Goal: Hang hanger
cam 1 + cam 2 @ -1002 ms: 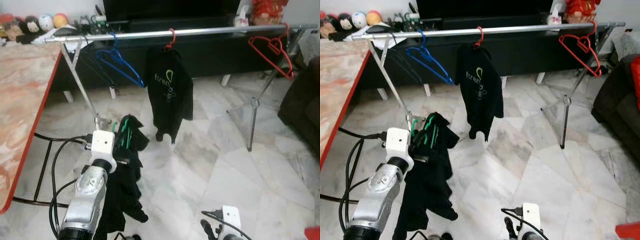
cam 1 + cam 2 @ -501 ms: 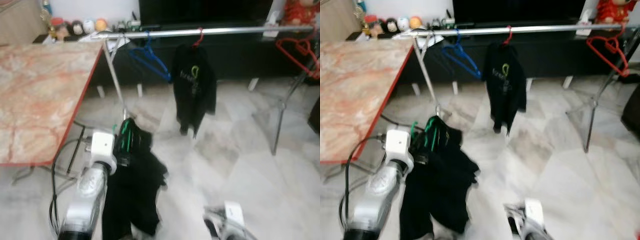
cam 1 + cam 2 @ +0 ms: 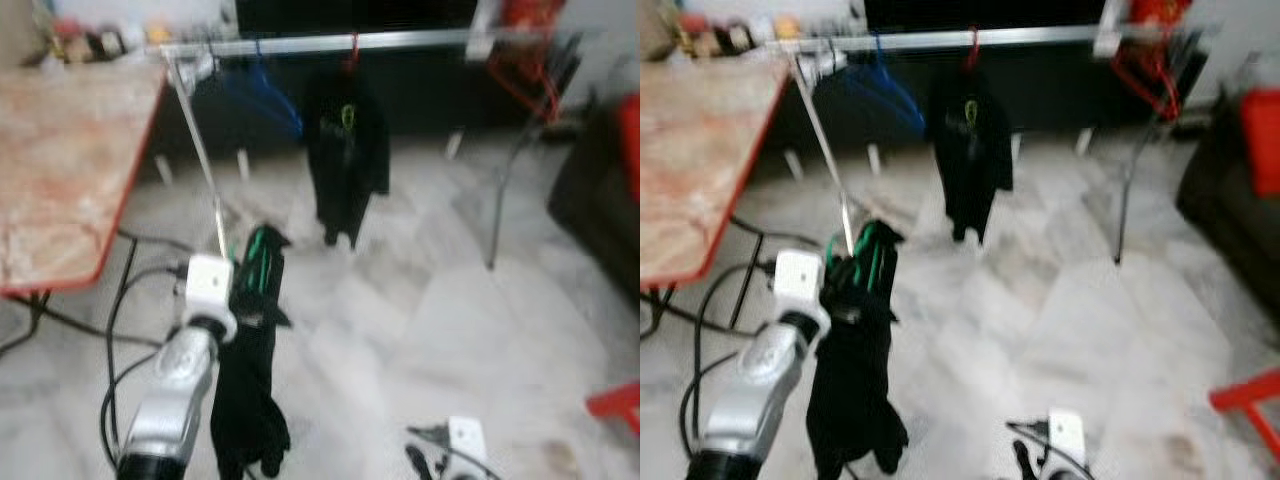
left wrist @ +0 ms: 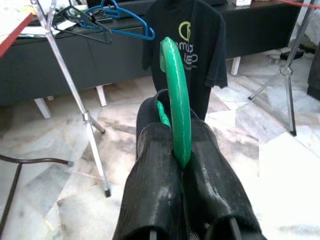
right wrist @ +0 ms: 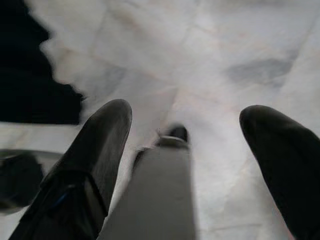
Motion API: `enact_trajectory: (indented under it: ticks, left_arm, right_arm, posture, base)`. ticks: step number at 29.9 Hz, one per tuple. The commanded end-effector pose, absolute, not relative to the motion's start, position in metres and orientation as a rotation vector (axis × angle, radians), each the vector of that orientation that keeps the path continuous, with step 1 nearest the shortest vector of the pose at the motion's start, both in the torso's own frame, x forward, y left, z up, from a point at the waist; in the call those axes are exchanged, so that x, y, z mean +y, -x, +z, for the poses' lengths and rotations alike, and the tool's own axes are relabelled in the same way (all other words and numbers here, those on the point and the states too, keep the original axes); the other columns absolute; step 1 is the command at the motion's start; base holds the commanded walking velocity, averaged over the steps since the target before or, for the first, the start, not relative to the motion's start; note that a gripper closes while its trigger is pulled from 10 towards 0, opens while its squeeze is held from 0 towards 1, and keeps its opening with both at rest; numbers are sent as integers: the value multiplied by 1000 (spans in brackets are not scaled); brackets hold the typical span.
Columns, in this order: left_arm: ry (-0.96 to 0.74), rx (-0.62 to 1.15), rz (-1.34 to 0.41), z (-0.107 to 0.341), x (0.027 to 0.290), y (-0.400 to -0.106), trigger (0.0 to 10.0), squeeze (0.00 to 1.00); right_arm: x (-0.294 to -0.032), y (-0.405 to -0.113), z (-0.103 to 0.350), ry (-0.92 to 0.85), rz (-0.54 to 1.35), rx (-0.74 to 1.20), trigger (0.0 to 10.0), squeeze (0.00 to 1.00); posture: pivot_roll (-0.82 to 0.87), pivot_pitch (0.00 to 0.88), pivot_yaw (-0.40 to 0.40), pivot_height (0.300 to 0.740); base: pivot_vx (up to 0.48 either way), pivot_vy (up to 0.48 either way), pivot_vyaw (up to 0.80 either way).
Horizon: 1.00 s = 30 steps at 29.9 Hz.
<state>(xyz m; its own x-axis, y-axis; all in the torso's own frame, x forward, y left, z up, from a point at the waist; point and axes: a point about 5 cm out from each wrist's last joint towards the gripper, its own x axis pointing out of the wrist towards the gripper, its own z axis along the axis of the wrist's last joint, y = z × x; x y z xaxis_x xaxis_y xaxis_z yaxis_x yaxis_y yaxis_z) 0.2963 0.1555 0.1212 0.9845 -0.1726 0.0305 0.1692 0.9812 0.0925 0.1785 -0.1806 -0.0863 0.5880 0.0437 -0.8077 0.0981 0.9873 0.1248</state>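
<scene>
Rail [image 3: 330, 42] of a clothes rack crosses the top of the head view; a blue hanger [image 3: 262, 98] and a black shirt [image 3: 345, 150] on a red hook hang from it, with a red hanger [image 3: 520, 75] at its far right end. My left gripper [image 3: 243, 300], raised beside the table [image 3: 60, 170], holds a green hanger [image 3: 262, 268] draped with a dark garment [image 3: 245, 390], below the rail and not on it.

Left wrist view: my fingers [image 4: 160, 200] are clamped directly on the green hanger [image 4: 176, 107], the garment [image 4: 210, 190] beyond them.

Right wrist view: my right gripper [image 5: 187, 145] hangs low over the floor [image 5: 200, 50], jaws spread apart, empty.
</scene>
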Motion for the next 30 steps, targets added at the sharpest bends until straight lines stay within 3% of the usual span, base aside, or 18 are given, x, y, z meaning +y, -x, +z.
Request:
enact_trajectory:
  ticks: [1,20,30]
  left_arm:
    - [-78,-58,-191,126,152,-296,10000,0]
    - [-73,-63,-230,129,150,-297,10000,0]
    - [-80,-60,-278,134,145,-299,10000,0]
  right_arm:
    - [-186,-175,-88,-162,-51,951,10000,0]
    - [-186,-182,-82,-163,-50,858,10000,0]
    - [-187,-189,-75,-150,-40,760,10000,0]
  posture:
    - [-11,57,9,740]
    - [-16,63,10,740]
    - [-22,75,10,740]
  base:
    - [-262,0,0]
    - [-265,0,0]
    - [0,0,0]
